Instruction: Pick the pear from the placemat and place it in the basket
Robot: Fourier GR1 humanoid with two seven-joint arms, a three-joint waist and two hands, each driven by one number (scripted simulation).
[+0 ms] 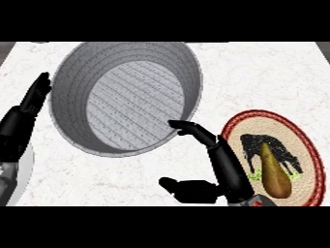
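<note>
A brown pear lies on a round woven placemat with a red rim and a dark animal print, at the lower right. A large grey basket sits at the centre left of the counter. My right hand is just left of the pear, fingers straight and spread toward the basket's rim, thumb out low at the left; it holds nothing. My left hand rests open at the left edge, fingers up beside the basket's wall.
The white marble counter runs out to a dark floor at the left and right far corners. Bare counter lies behind the placemat and in front of the basket.
</note>
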